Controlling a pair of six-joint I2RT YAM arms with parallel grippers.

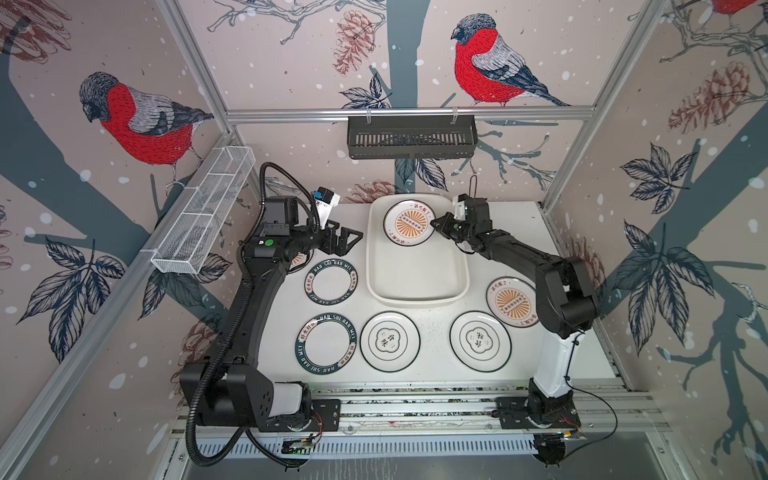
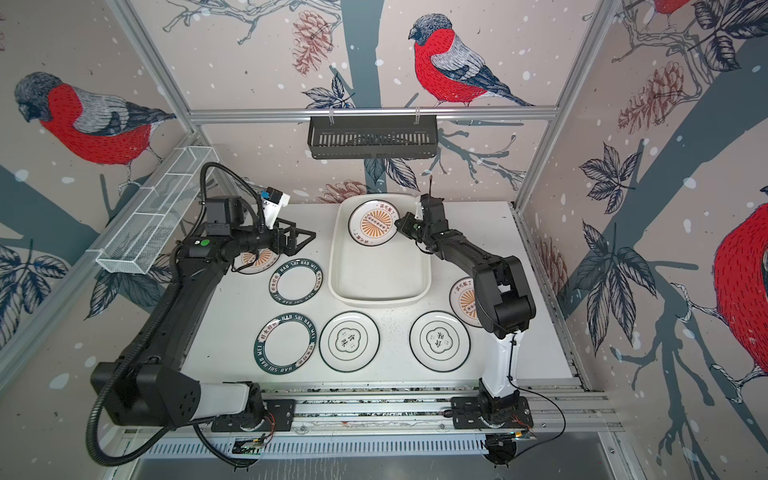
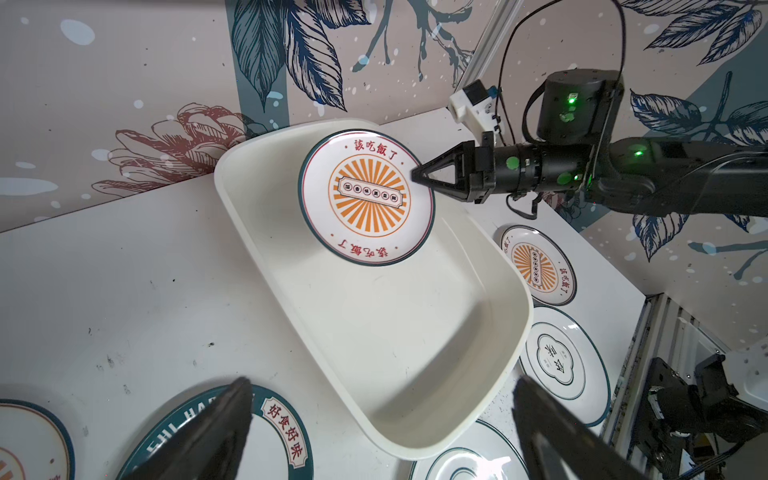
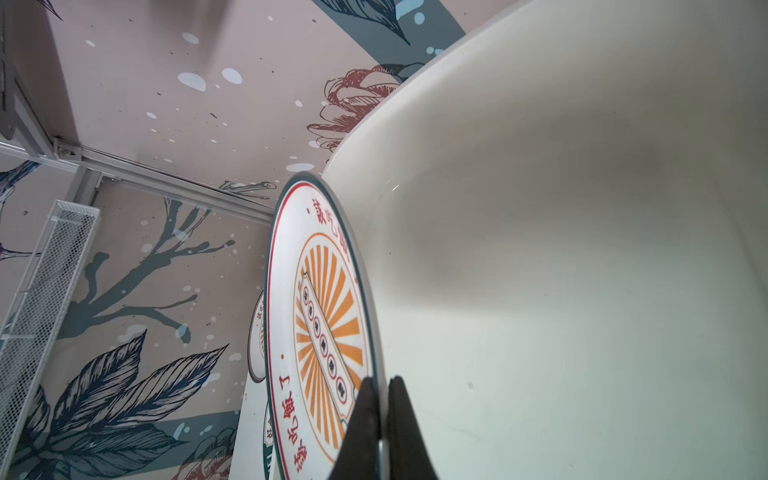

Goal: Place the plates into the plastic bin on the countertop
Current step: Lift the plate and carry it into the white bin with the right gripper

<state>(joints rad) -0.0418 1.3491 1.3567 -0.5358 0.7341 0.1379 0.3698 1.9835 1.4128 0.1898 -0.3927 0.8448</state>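
Observation:
My right gripper (image 1: 434, 224) (image 2: 399, 226) (image 4: 380, 382) is shut on the rim of a plate with an orange sunburst centre (image 1: 409, 223) (image 2: 372, 224) (image 3: 365, 197) (image 4: 320, 316). It holds the plate over the far end of the cream plastic bin (image 1: 415, 274) (image 2: 378, 278) (image 3: 395, 332) (image 4: 540, 249), whose floor is otherwise bare. My left gripper (image 1: 349, 241) (image 2: 301, 241) (image 3: 382, 386) hangs open and empty just left of the bin. On the white countertop (image 1: 432, 324) lie two lettered-rim plates (image 1: 330, 282) (image 1: 327, 343), two emblem plates (image 1: 390, 340) (image 1: 480, 340) and a sunburst plate (image 1: 512, 301). Another sunburst plate (image 1: 299, 261) is partly hidden under my left arm.
A black slotted shelf (image 1: 411, 137) hangs on the back wall above the bin. A white wire-mesh basket (image 1: 203, 216) is fixed along the left wall. Aluminium framing (image 1: 415, 399) edges the countertop at the front, where both arm bases stand.

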